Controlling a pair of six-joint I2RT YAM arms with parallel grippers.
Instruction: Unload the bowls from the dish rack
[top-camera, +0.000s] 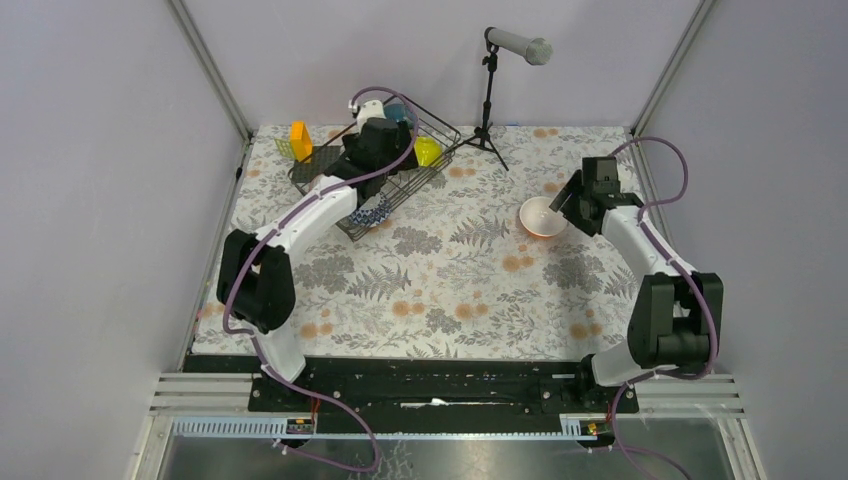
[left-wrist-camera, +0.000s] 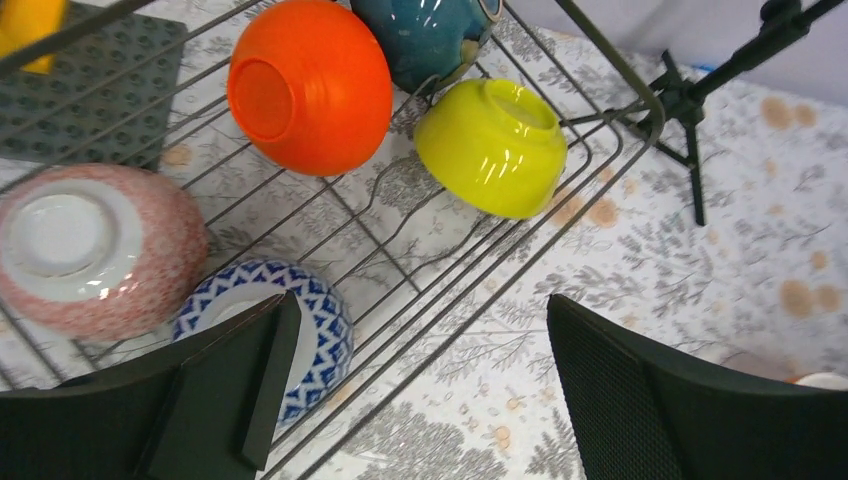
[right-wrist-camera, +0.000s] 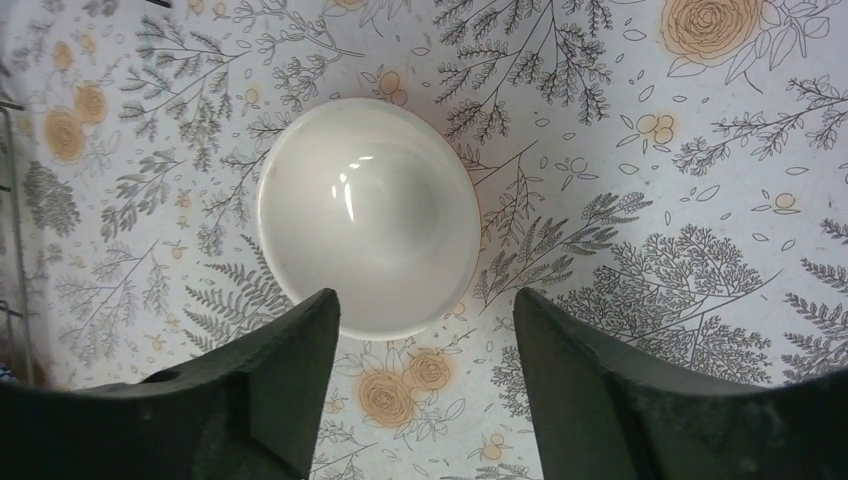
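Note:
The dish rack (top-camera: 438, 130) stands at the far left; its wires (left-wrist-camera: 600, 60) fill the left wrist view. In it lie an orange bowl (left-wrist-camera: 310, 85), a teal bowl (left-wrist-camera: 425, 35), a yellow-green bowl (left-wrist-camera: 492, 145), a pink speckled bowl (left-wrist-camera: 95, 250) and a blue-and-white bowl (left-wrist-camera: 310, 320). My left gripper (left-wrist-camera: 420, 380) hovers open and empty over the rack's edge (top-camera: 392, 160), its left finger beside the blue-and-white bowl. The other orange bowl (top-camera: 542, 216), white inside (right-wrist-camera: 370, 215), sits upright on the table at the right. My right gripper (right-wrist-camera: 425, 350) is open just to the right of it (top-camera: 564, 204).
A yellow-orange block (top-camera: 300, 140) stands on a flat dark plate (top-camera: 318, 160) left of the rack. A microphone stand (top-camera: 488, 100) stands right of the rack, its tripod legs (left-wrist-camera: 690, 100) close to the rack corner. The floral cloth (top-camera: 450, 290) covers the table.

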